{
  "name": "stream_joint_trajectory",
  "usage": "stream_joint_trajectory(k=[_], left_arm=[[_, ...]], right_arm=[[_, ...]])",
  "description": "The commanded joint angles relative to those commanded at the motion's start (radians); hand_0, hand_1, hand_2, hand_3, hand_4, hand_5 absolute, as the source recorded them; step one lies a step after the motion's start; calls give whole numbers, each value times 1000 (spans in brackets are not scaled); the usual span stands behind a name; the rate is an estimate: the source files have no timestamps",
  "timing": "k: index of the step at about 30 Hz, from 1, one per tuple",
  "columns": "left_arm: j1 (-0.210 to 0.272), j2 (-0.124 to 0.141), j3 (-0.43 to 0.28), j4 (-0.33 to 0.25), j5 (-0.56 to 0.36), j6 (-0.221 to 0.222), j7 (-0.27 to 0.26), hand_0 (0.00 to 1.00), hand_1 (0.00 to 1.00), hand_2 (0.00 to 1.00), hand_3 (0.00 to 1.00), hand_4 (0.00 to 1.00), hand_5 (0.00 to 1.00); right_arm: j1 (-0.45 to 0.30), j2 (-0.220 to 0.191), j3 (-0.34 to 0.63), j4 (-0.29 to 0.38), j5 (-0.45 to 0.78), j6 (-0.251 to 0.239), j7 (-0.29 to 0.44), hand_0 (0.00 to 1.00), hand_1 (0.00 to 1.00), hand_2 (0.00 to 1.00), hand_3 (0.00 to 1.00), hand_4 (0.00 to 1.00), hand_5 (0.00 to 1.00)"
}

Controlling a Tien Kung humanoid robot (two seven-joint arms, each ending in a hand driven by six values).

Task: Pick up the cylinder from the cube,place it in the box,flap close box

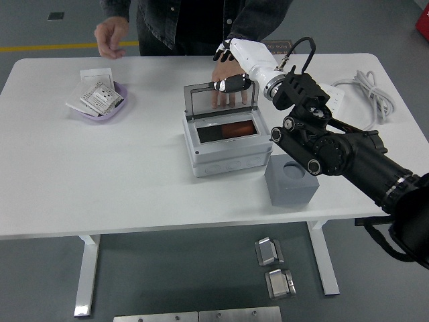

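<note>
One arm in view, the right arm (pixel 335 151); it comes over the table (pixel 100 188) from right of the box (pixel 228 157). Left arm not seen.

Box sits mid-table, open. Cube (pixel 290 184) just right of the box and nearer the edge, its socket empty. Lid (pixel 201 100) is clear and stands upright on the box's far edge.

Right hand (pixel 236 67) is at the lid's top right corner. Cannot tell whether it grips the lid, rests against it or hangs clear.

A person stands beyond the box. One hand (pixel 228 99) lies flat on the table just behind the lid and shows through it. The other hand (pixel 110 37) is raised, well left of the box.

Cylinder (pixel 236 129) is orange and lies inside the box, low, apparently on its side. Judged: pick and place done, only the flap remains.

Risks, as judged:
- The person's hand is right behind the lid. An arm swing at that corner could strike it.
- The hand is at one corner only. An off-centre push may twist the lid or slip off its thin edge.
- If the push goes away from the robot, the lid is forced against its hinge, and the box may skid or tip.
- If the cylinder sits proud of the rim, the lid would jam short of closed. Cannot confirm its height from this angle.
- The forearm passes close above the box and cube, so a low sweep could knock either.
</note>
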Motion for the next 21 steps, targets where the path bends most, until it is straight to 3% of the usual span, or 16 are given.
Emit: stream_joint_trajectory(k=[13,21], left_arm=[[-13,13,5,0,7,-3,-2,681,721,628,698,686,415],[-5,11,7,0,2,-1,-1,681,721,626,692,683,414]], right_arm=[[-20,38,-38,-76,46,-13,29,738,620,635,619,883,291],[-42,31,-74,-53,51,-17,28,736,617,637,617,878,295]])
